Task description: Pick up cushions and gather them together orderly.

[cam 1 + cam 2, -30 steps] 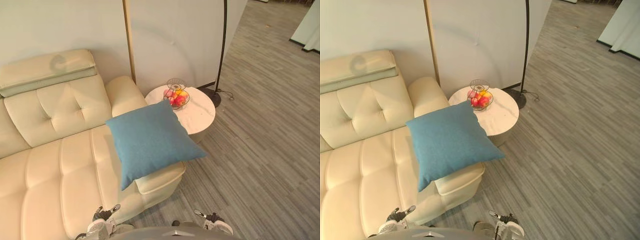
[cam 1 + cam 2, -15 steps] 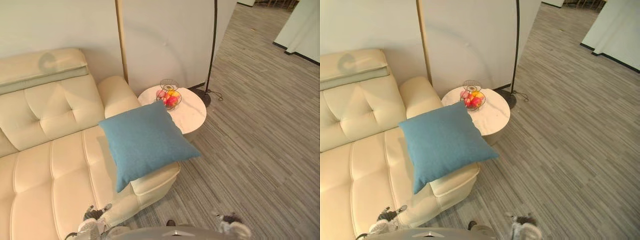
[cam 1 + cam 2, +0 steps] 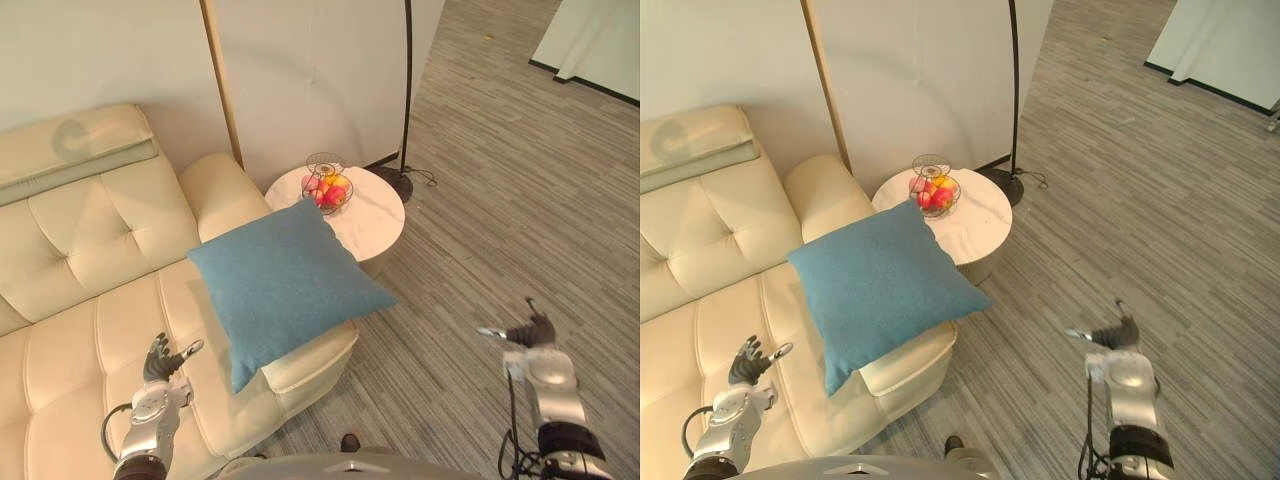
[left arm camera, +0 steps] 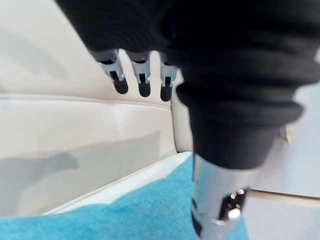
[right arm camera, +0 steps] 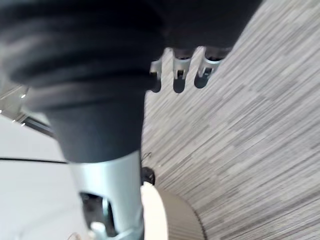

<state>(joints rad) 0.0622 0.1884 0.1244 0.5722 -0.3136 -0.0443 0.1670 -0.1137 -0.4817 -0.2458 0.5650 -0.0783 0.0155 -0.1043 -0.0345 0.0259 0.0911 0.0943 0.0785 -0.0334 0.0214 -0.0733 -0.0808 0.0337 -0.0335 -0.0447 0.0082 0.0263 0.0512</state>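
The blue cushion (image 3: 285, 285) lies tilted on the end of the cream sofa (image 3: 90, 250), beside the round side table (image 3: 378, 218). The left hand (image 3: 157, 392) hangs over the seat with its fingers (image 3: 156, 350) released, the cushion just past them. The right hand (image 3: 537, 347) is also released, over the floor, well apart from the cushion.

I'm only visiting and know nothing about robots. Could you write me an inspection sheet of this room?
Surface: cream sofa, tufted back.
Job's things: one blue cushion, lying askew on the sofa's end, a corner overhanging; neither hand touches it.
Clutter: nothing seen.
Hands: left hand open above the sofa seat; right hand open above the floor; both empty.
Cables: thin cord by the floor lamp's base.
Surroundings: round side table with a wire fruit basket beside the sofa; grey floor; pale wall.
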